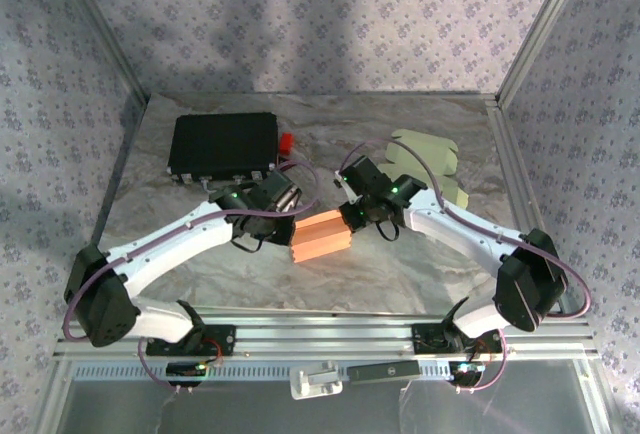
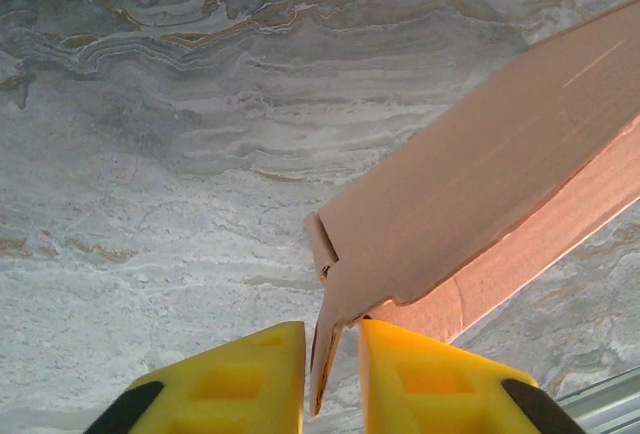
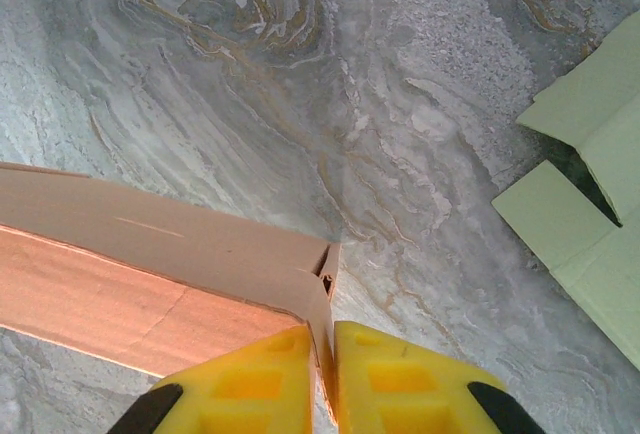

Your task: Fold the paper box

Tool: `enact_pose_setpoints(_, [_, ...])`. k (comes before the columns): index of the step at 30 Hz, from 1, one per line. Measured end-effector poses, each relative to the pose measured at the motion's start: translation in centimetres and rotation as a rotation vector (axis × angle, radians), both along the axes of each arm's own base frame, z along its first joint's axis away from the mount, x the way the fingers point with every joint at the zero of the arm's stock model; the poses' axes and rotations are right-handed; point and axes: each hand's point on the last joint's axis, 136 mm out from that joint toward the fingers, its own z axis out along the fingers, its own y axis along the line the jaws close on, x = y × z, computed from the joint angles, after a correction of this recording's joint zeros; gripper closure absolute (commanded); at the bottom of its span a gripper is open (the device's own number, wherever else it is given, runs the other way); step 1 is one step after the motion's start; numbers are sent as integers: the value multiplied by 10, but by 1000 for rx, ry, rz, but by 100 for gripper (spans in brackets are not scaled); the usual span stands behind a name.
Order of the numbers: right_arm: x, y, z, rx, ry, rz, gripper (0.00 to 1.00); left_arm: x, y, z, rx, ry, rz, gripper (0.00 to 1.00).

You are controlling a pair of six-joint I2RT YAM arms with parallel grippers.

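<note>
The box lay mid-table, its long edges slanting up to the right. The right gripper was still closing on one end flap. The left gripper stood nearly closed around the other flap with a sliver of gap at one finger, so I could not tell whether it pinched. Bare table lay open nearer the arms; a green carton and black case sat well apart behind.

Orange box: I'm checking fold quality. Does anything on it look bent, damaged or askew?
Yes. The end flap of the orange box, between the fingers of the left gripper, curls instead of lying flat, and a small gap shows at that corner. No tear is visible.
</note>
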Motion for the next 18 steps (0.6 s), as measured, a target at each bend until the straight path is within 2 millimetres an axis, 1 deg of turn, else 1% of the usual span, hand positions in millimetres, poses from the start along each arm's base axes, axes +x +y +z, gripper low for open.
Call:
enact_pose_setpoints(2, [0,0,0,-1,-2,1,87,0,0,0,-1,1,3,90])
enact_pose_setpoints(5, [-1,1,1,0,-4,0,88,0,0,0,-4,3,8,93])
enact_pose_setpoints(13, [-4,-1,3,-6,-8,-21,92,0,-5,2,-40,14,34,95])
enact_pose_setpoints(18, [-6,-2,3,-19,-14,-49,96,0,-10,0,-75,27,73,95])
